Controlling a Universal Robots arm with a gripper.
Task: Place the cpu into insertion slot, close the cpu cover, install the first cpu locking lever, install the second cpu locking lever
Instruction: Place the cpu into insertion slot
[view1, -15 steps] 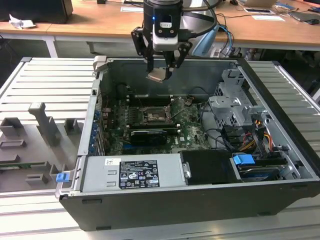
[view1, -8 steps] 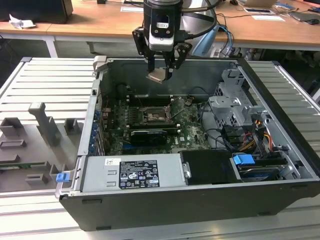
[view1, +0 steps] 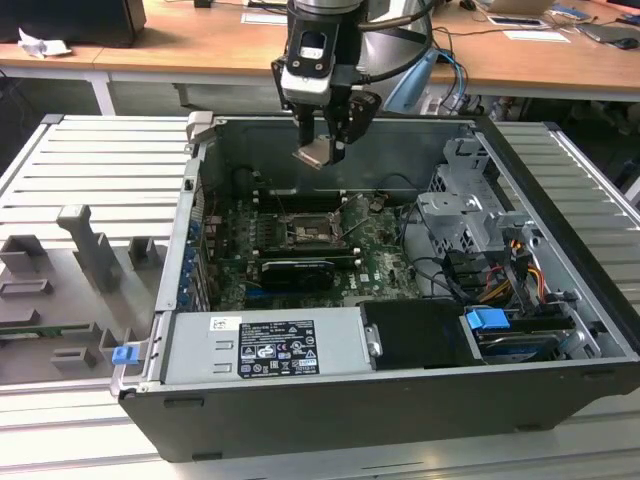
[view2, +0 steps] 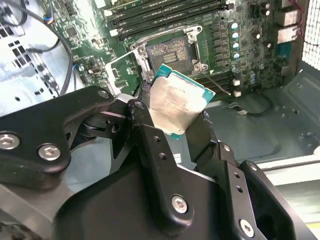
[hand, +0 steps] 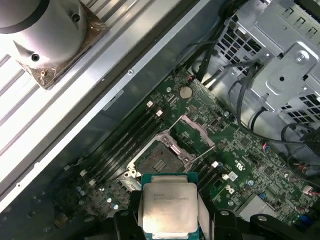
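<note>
My gripper (view1: 325, 148) hangs above the open computer case, shut on the cpu (view1: 312, 153), a thin square chip held tilted between the black fingers (view2: 145, 125). In both wrist views the cpu (hand: 168, 205) shows its pale metal face and green edge (view2: 176, 100). Below it, apart from the chip, lies the insertion slot (hand: 159, 161), a dark square socket with a silvery rim in the green board (view2: 167, 52) (view1: 308, 232). The cpu cover (hand: 196, 132) stands swung open beside the socket.
A grey labelled box (view1: 265, 345) and a black cover fill the case's near side. A metal drive cage (view1: 470, 215) with cables sits at the exterior view's right. Long black memory slots (hand: 125, 142) run beside the socket. Grey fixtures (view1: 90, 250) stand on the ribbed table.
</note>
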